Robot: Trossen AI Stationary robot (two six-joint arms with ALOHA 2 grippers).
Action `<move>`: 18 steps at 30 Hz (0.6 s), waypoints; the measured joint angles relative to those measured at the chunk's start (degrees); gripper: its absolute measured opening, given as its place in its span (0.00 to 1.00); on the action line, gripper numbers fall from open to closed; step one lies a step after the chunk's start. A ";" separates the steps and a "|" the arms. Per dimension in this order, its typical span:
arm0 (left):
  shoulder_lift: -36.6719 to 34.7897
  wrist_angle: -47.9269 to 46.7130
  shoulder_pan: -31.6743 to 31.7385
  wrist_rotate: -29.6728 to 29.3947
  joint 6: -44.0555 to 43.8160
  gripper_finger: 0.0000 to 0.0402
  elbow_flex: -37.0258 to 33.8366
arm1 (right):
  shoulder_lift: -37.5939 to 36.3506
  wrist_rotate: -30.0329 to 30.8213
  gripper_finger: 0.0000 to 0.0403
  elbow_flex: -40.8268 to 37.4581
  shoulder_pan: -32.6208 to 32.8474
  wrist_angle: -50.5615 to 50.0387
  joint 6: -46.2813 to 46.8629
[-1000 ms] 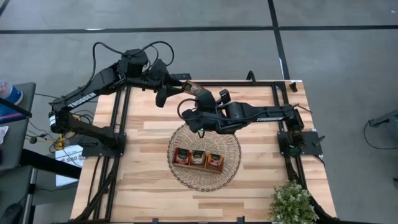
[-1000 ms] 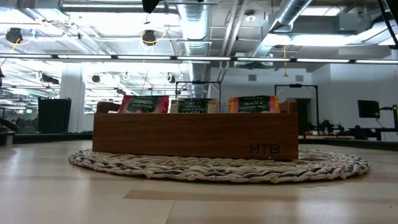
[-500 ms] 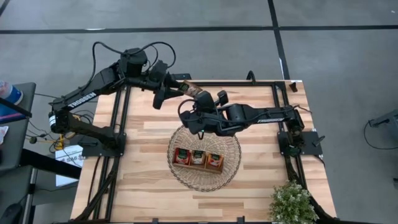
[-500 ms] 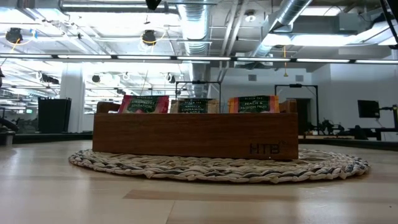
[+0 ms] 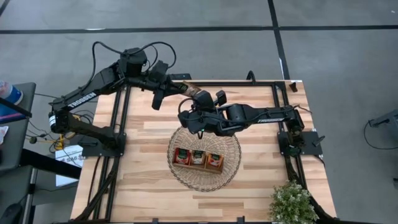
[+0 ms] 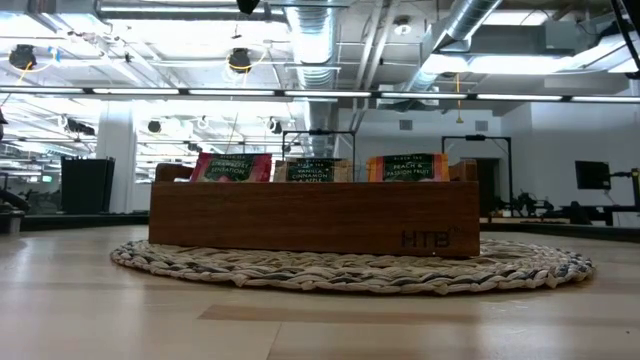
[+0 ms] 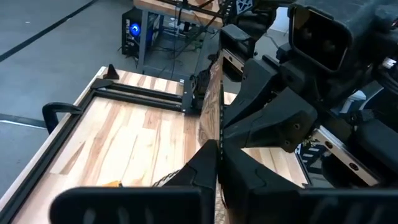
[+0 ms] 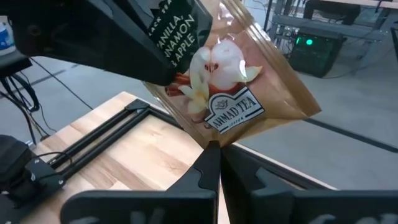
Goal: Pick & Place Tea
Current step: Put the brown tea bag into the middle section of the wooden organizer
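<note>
A pale tea sachet (image 5: 194, 91) with a dark label patch hangs in the air over the far middle of the table, between my two grippers. My left gripper (image 5: 181, 88) reaches it from the left and is shut on it. My right gripper (image 5: 200, 101) comes from the right and is shut on it too. Below, toward the table's middle, a brown wooden tray (image 5: 199, 159) stands on a round wicker mat (image 5: 205, 155). It holds red (image 6: 232, 167), pale (image 6: 310, 171) and orange (image 6: 408, 167) sachets standing on edge. My left gripper pinches the sachet's dark-label end (image 8: 180, 28) between its two fingers, coming about level from the table's left. In the left wrist view the sachet (image 7: 213, 106) stands edge-on between the fingers. It is clear of the table. My right gripper pinches the sachet's bottom corner (image 8: 212, 138) between its two fingertips, from the table's right side. The sachet stands up beyond the fingers, tilted, clear of the table.
The wicker mat with the tray fills the table's middle. A potted green plant (image 5: 292, 202) stands at the near right corner. Black frame rails (image 5: 124, 118) run along the table's left, right and far edges.
My left gripper has shut on the sachet's label end, which my right gripper kept holding up. The sachet has stayed in the air at nearly the same place.
</note>
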 joint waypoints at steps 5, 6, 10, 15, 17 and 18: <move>0.00 -1.41 0.00 1.38 2.21 0.00 0.00 | 0.00 -2.06 0.01 0.00 0.25 0.02 -2.56; -0.03 -2.01 0.00 1.83 2.90 0.00 0.00 | 0.00 -2.49 0.02 0.00 0.36 0.02 -3.32; -0.59 -6.52 0.00 2.98 7.05 0.00 0.00 | 0.09 -5.76 0.12 3.11 1.52 -3.25 -4.04; -0.81 -12.53 -0.05 4.37 10.93 0.00 -0.11 | -2.28 -7.70 0.32 4.57 4.42 -9.44 -1.69; -0.94 -14.26 -0.62 5.04 11.48 0.00 -0.11 | -3.57 -8.72 0.39 4.81 5.92 -11.44 0.96; -0.94 -14.98 -0.90 5.33 11.58 0.00 -0.11 | -4.71 -9.01 0.41 4.77 6.90 -13.89 2.61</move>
